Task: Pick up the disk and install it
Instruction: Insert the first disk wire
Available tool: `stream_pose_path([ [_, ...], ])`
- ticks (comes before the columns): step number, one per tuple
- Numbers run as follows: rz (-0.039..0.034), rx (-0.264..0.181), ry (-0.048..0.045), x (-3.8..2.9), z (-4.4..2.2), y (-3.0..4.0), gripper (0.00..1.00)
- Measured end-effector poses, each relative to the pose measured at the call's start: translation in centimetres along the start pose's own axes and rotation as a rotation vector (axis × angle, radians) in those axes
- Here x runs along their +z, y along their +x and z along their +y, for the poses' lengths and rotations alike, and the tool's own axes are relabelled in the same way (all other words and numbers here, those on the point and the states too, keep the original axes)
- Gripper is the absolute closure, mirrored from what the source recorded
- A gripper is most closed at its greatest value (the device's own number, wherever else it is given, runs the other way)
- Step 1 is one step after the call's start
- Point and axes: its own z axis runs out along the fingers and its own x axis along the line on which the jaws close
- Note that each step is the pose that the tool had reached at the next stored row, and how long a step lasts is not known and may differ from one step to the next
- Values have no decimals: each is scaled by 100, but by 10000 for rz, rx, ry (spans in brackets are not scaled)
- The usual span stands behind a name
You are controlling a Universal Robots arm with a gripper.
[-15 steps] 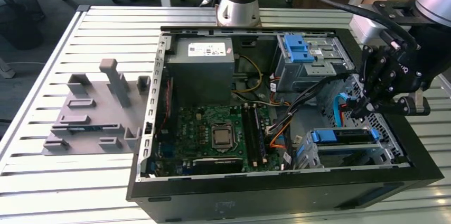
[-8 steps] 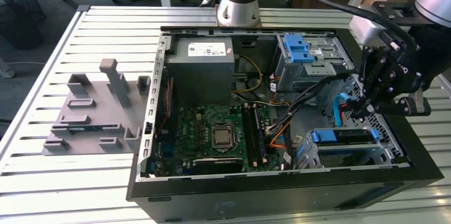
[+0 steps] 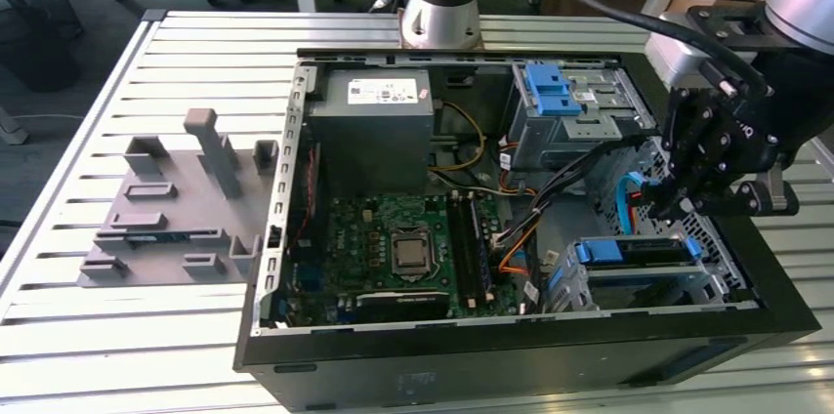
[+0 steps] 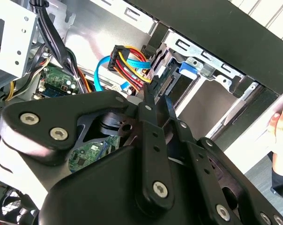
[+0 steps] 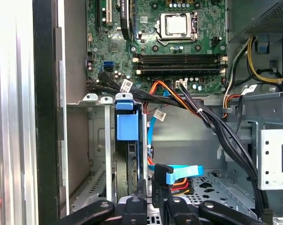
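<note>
Cables crowd the space below my black gripper (image 3: 681, 201), which hangs inside the open black computer case (image 3: 521, 360) at the exterior view's right, just above the drive cage. My fingertips (image 4: 149, 96) stand slightly apart with a small gap between them, and nothing is caught there (in the second wrist view they taper down beside a connector). That connector belongs to a bundle of red, yellow and black power wires (image 4: 127, 65), with a flat light-blue data cable (image 5: 183, 172) looping just beside it.

The disk, a flat silver hard drive in a thin blue plastic bracket (image 5: 126, 125), sits already slotted on edge in the metal cage bay (image 3: 632, 256), its blue latch tab facing outward. In the first wrist view it stands upright near my fingers, apart from them.

Beyond lie the green motherboard (image 3: 397, 248) and the grey boxy power supply (image 3: 378, 126). A grey moulded fixture (image 3: 176, 204) rests on the slatted table, right beside the case.
</note>
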Motion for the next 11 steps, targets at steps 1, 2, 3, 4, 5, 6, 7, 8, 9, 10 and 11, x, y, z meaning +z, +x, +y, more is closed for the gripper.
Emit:
stream_pose_path([
  [1, 0, 0, 2, 1, 0, -1, 75],
  [2, -1, 1, 5, 3, 0, -1, 75],
  [3, -1, 0, 11, 6, 0, -1, 75],
  [4, -3, 1, 19, 10, 0, -1, 75],
  [5, -2, 1, 29, 13, 0, -1, 75],
  [6, -2, 1, 40, 18, 0, -1, 75],
  [7, -2, 0, 50, 23, 0, -1, 75],
  [8, -3, 0, 59, 28, 0, -1, 75],
  [9, -4, 0, 65, 33, 0, -1, 75],
  [10, -3, 0, 72, 37, 0, -1, 75],
  [11, -4, 0, 78, 41, 1, -1, 75],
])
